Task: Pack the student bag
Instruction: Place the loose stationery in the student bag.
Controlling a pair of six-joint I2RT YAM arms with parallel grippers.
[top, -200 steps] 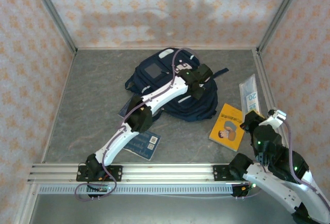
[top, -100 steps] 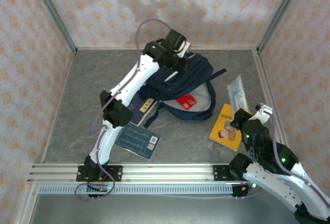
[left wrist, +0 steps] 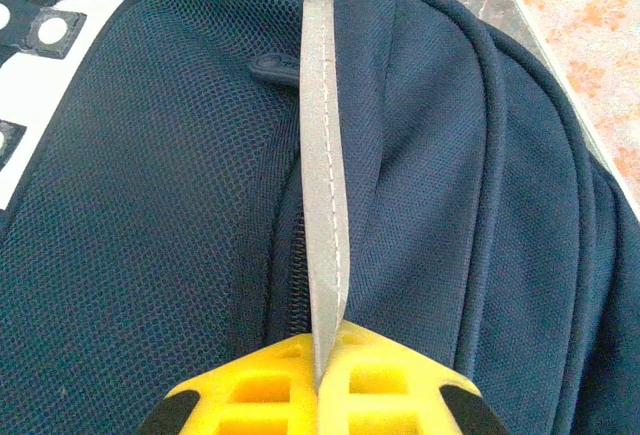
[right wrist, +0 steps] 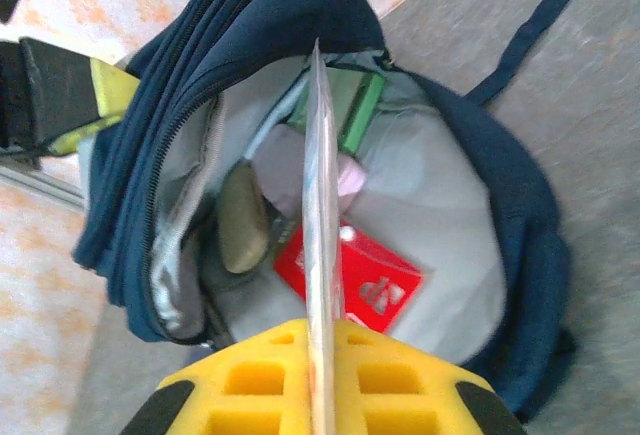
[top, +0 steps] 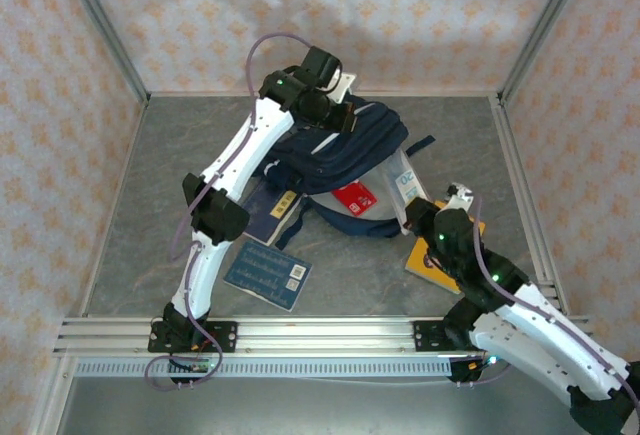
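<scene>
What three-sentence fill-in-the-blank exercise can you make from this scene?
1. The left end effector is ___ on the student bag's grey stripe.
2. Inside the bag lies a ___ box.
3. The book partly under the right arm is ___.
Missing words: shut, red, yellow.

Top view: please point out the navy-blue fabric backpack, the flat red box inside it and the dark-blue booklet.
navy-blue fabric backpack (top: 375,135), top view, raised flap.
flat red box (top: 357,198), top view, upper face.
dark-blue booklet (top: 268,274), top view, cover's middle.
</scene>
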